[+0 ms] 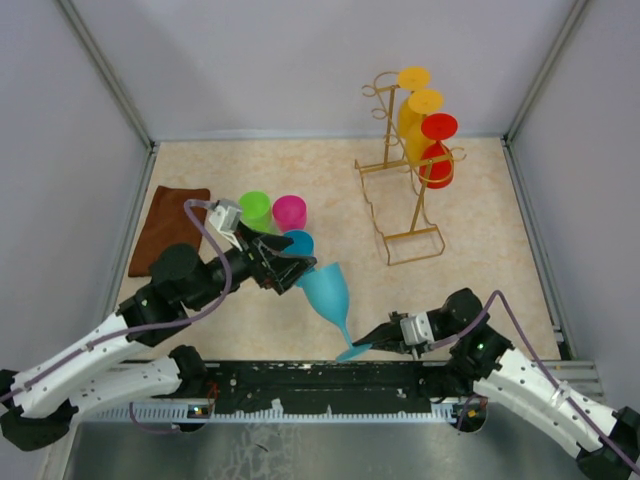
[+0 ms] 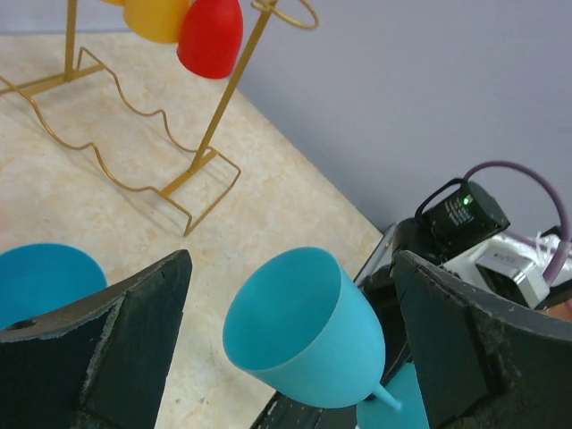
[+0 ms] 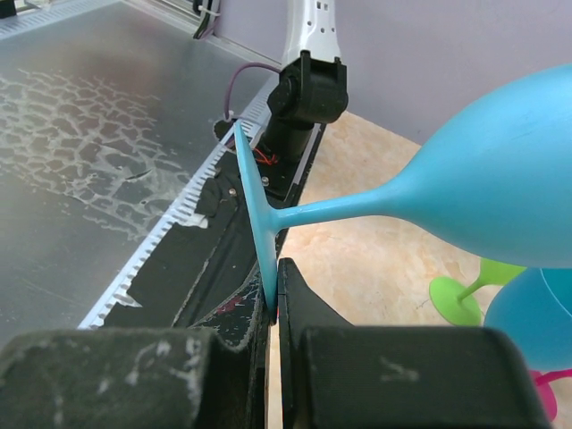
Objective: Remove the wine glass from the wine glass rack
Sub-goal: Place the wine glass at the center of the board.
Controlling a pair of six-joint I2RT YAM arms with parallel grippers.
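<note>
Right gripper (image 3: 275, 308) is pinching the thin foot of the blue wine glass (image 1: 325, 290) edge-on between its pressed-together fingers, well above the near edge of the table (image 1: 470, 220). That glass is lying tilted in the air, off the wine glass rack (image 2: 231, 89), its stem running up and left from the foot and its bowl opening toward the far left. Left gripper (image 1: 290, 268) is standing spread wide just beside the bowl; in the left wrist view the bowl is sitting between the two dark fingers (image 2: 134, 340) with a gap on each side. The rack is standing at the far right, well apart from the held glass, with yellow glasses (image 1: 415, 110) and one red glass (image 1: 437, 160) hanging on it. A green glass (image 1: 255, 208), a pink glass (image 1: 289, 212) and a second blue glass (image 1: 298, 242) are standing just beyond the left gripper, and a brown cloth (image 1: 168, 228) is lying at the far left.
</note>
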